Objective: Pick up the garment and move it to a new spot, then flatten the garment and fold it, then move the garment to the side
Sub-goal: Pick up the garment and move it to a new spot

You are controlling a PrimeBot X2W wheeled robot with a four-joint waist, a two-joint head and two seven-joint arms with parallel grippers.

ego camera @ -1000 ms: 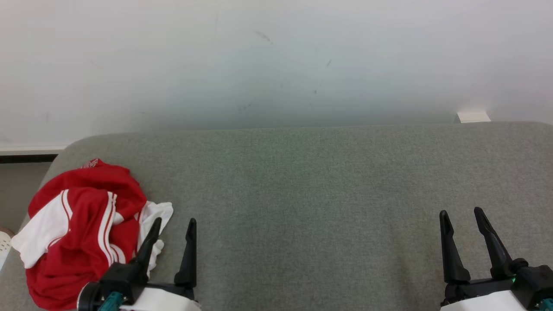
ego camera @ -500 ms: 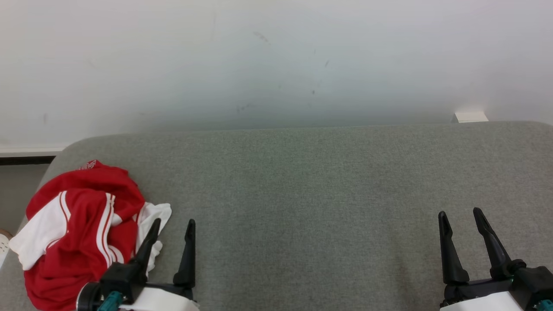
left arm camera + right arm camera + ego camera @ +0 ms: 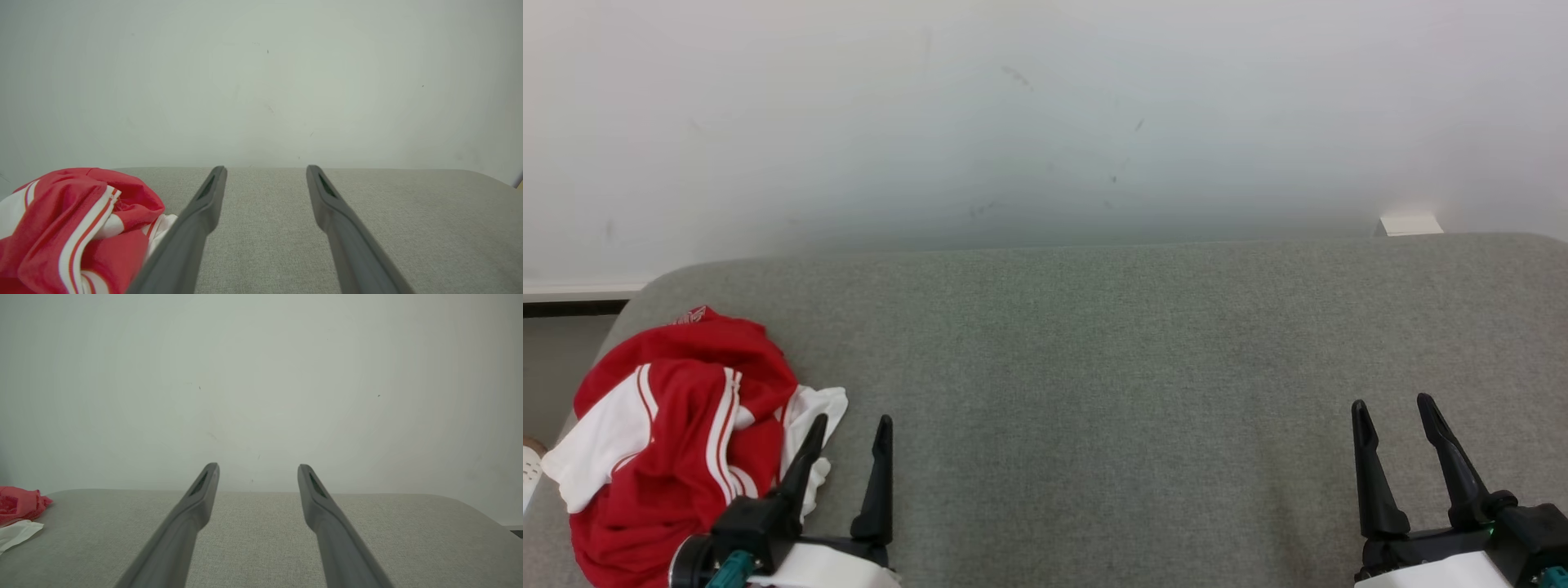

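Left gripper [image 3: 853, 420]: jaws spread wide, holding nothing, fingers pointing toward the pale wall [image 3: 1045, 122] above the grey cushion [image 3: 1094, 367]. Right gripper [image 3: 1391, 402]: jaws likewise wide and empty, well apart from the left, at the cushion's right side. Garment [image 3: 678, 441], red with white panels and stripes, crumpled in a heap at the cushion's left end, just beside the left gripper's outer finger; contact between the two not discernible. Small white block [image 3: 1411, 223] beyond the cushion's far edge, at right.
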